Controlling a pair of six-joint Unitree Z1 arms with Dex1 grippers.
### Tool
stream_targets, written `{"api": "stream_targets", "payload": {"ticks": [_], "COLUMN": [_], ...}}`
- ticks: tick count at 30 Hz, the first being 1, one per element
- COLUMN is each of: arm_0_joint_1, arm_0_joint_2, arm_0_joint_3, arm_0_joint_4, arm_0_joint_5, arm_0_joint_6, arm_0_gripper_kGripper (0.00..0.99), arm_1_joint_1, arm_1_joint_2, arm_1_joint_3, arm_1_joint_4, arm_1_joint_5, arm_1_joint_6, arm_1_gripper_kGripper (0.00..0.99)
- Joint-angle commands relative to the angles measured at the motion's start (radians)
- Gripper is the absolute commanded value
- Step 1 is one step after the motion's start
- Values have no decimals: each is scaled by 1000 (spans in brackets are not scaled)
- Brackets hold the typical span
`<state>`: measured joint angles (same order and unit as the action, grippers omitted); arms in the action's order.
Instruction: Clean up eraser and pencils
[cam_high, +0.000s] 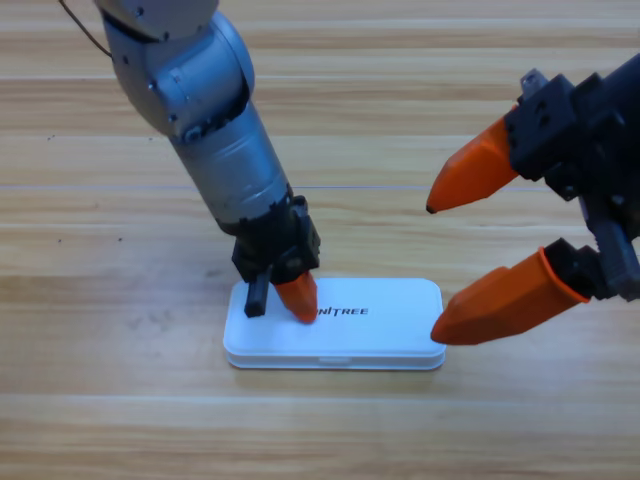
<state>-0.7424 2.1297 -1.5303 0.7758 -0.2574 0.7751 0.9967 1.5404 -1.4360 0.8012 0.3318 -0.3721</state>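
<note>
A white case (390, 325) lies shut on the wooden table, its lid printed with black letters. My left gripper (285, 298) points down onto the left end of the lid, and one orange jaw tip touches it beside the print. The right gripper (433, 273) hangs open at the right, its two orange jaws spread wide. Its lower jaw tip reaches over the case's right end, and nothing is between the jaws. The eraser and the pencils are out of view.
The left arm (215, 140) slants down from the top left corner across the table to the case. Bare wooden table (120, 400) surrounds the case on all sides.
</note>
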Motion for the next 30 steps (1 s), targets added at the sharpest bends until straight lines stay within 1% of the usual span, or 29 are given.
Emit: {"api": "stream_targets", "payload": {"ticks": [1,4,6,7,11,14,16,17,18,20,21,22,24,26,27,28,29,30], "arm_0_joint_1": [-77,-94,-100,-103,-126,-143,-147,-149,-152,-166,-170,-170,-170,-172,-178,-180,-180,-180], "arm_0_joint_2": [-24,-27,-67,-100,-246,-369,-429,-453,-476,-501,-507,-511,-505,-490,-488,-488,-491,-494], "arm_0_joint_3": [130,148,145,133,39,27,27,30,39,42,47,56,78,85,88,101,110,117], "arm_0_joint_4": [-99,-116,-109,-92,30,72,102,112,112,120,126,129,125,125,128,128,128,126], "arm_0_joint_5": [83,112,122,130,142,107,52,30,14,6,6,6,-36,-62,-54,-45,-45,-43], "arm_0_joint_6": [-23,-33,-40,-43,-73,-88,-96,-111,-148,-229,-244,-255,-267,-264,-263,-266,-266,-264], "arm_0_gripper_kGripper": [0,0,0,0,0,0,0,0,0,0,0,0,0,0,328,727,959,990], "arm_1_joint_1": [26,26,26,26,26,26,26,26,26,26,26,26,26,26,25,25,26,25], "arm_1_joint_2": [60,60,60,60,60,60,60,58,58,58,58,58,58,58,57,57,57,55], "arm_1_joint_3": [29,29,29,29,29,29,28,28,28,26,26,26,25,25,25,25,25,25], "arm_1_joint_4": [-10,-10,-10,-10,-10,-10,-10,-10,-10,-10,-10,-10,-8,-8,-8,-8,-8,-8], "arm_1_joint_5": [9,9,9,9,9,9,9,9,9,9,9,9,9,9,9,9,9,9], "arm_1_joint_6": [13,15,15,16,16,18,19,21,21,21,22,22,25,27,27,27,27,29], "arm_1_gripper_kGripper": [959,959,959,959,959,959,959,959,959,959,959,960,966,973,973,974,974,974]}}
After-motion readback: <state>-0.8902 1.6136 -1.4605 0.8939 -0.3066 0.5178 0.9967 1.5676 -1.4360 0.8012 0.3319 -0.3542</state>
